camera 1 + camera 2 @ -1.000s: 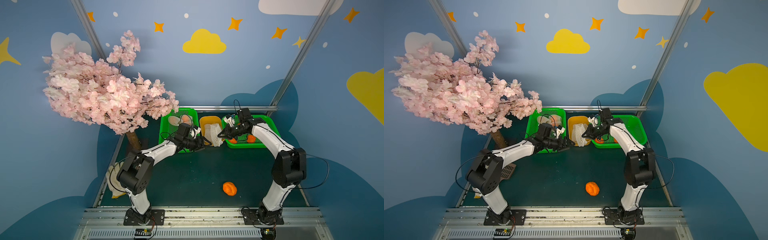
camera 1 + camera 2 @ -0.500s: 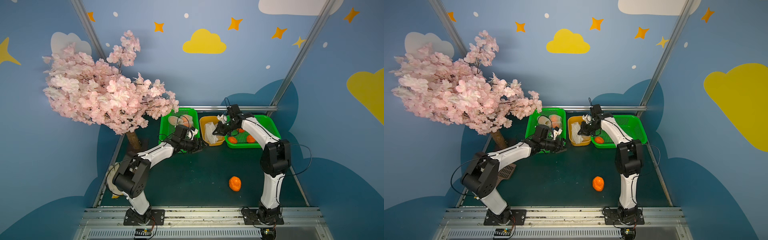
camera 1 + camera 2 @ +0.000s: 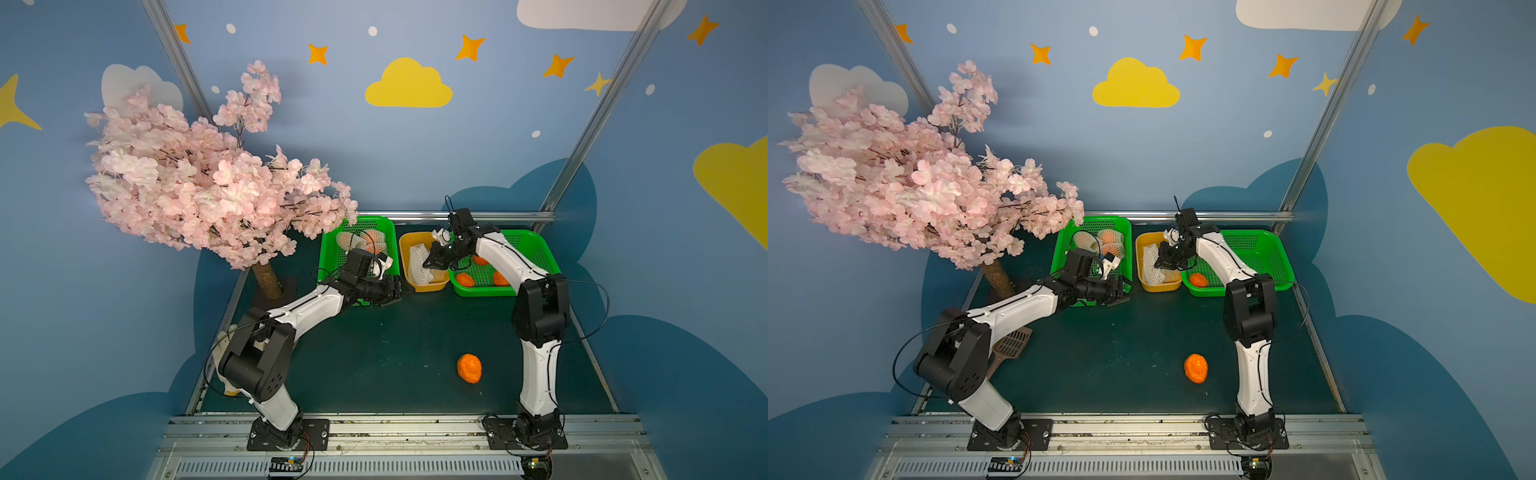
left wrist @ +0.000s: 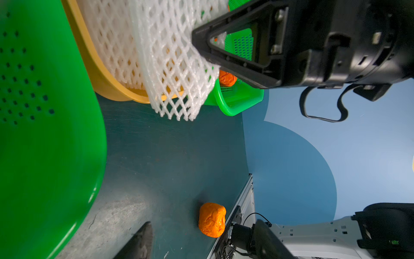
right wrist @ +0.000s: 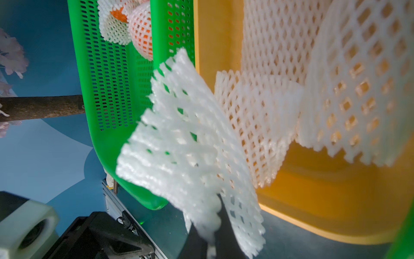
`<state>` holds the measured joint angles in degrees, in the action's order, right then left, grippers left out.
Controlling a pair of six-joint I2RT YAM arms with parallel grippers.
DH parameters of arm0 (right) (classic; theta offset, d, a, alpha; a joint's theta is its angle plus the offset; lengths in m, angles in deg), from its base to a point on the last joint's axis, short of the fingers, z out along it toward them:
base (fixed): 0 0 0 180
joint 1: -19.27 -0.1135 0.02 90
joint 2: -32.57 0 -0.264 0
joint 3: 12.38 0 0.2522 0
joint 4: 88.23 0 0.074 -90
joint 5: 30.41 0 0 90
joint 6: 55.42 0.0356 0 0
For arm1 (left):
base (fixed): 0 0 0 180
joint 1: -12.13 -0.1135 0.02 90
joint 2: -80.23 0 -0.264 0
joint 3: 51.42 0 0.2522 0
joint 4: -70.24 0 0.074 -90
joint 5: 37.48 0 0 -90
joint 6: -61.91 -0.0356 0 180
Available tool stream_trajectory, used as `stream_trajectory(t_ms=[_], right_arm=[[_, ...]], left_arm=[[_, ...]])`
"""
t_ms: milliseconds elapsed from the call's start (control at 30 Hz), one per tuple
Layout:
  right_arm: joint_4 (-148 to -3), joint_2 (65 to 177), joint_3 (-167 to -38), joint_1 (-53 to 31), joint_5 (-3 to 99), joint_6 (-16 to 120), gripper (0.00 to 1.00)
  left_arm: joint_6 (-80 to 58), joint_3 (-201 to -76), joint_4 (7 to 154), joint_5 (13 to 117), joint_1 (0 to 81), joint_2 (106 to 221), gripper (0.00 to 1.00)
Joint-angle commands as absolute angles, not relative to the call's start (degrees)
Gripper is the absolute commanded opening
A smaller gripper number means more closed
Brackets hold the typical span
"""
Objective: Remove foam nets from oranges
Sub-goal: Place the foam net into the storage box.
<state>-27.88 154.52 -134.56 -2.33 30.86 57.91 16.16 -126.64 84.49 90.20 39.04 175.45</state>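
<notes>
The right gripper is clenched on one white foam net. It pinches the net by one end, so the sleeve's long axis runs away from the fingertips toward the yellow tub. The tub stands at the far edge of the table, between two green baskets, and holds a heap of emptied nets.

The held net hangs over that heap. In the left wrist view its free end crosses the tub's near rim, so whether it lies wholly within the rim cannot be told. The coming move is judged to be a release, and it turns on that overhang. If the free end is outside when the jaws part, the soft sleeve may slide onto the table.

The left gripper stands released and empty at the near rim of the left basket. Netted oranges lie in that basket, and the left arm is the nearer one to them. Bare oranges lie in the right basket. One loose orange lies toward the table's near edge, close to the right arm's base.
</notes>
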Motion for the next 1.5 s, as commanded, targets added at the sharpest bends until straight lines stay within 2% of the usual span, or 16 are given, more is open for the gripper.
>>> stream_trajectory(t_ms=[0,133,367,667,767,1033,1233,1400,1467], right_arm=[[-26.0,157.0,-136.6,-2.9,33.4,58.0,0.09],[-24.4,159.8,-139.4,-3.3,35.8,57.3,0.12],[-20.0,164.2,-147.5,-3.2,43.8,57.0,0.25],[-13.7,168.2,-161.2,-3.6,45.8,53.9,0.59],[-13.7,165.2,-160.5,-4.2,48.3,52.0,0.64],[-9.7,160.0,-159.8,-4.5,56.8,47.6,0.69],[-15.2,151.0,-150.6,-4.5,54.5,47.0,0.79],[-14.4,141.9,-140.1,-4.1,48.8,46.6,0.8],[-13.3,136.8,-132.2,-4.0,46.3,46.5,0.8]], left_arm=[[14.9,-126.7,85.9,90.3,38.6,173.6,0.71],[14.7,-127.1,86.7,90.2,38.5,173.3,0.71],[14.9,-129.3,88.2,90.3,38.6,174.3,0.71],[14.5,-131.4,89.3,90.6,38.5,175.7,0.71],[14.5,-131.4,89.4,90.6,38.5,175.7,0.71],[15.1,-131.8,88.4,91.2,38.5,177.1,0.71],[15.0,-133.4,88.2,91.6,38.3,178.1,0.71],[14.3,-134.8,88.3,91.7,37.8,177.6,0.71],[12.0,-136.1,90.4,90.1,37.8,176.5,0.72]])
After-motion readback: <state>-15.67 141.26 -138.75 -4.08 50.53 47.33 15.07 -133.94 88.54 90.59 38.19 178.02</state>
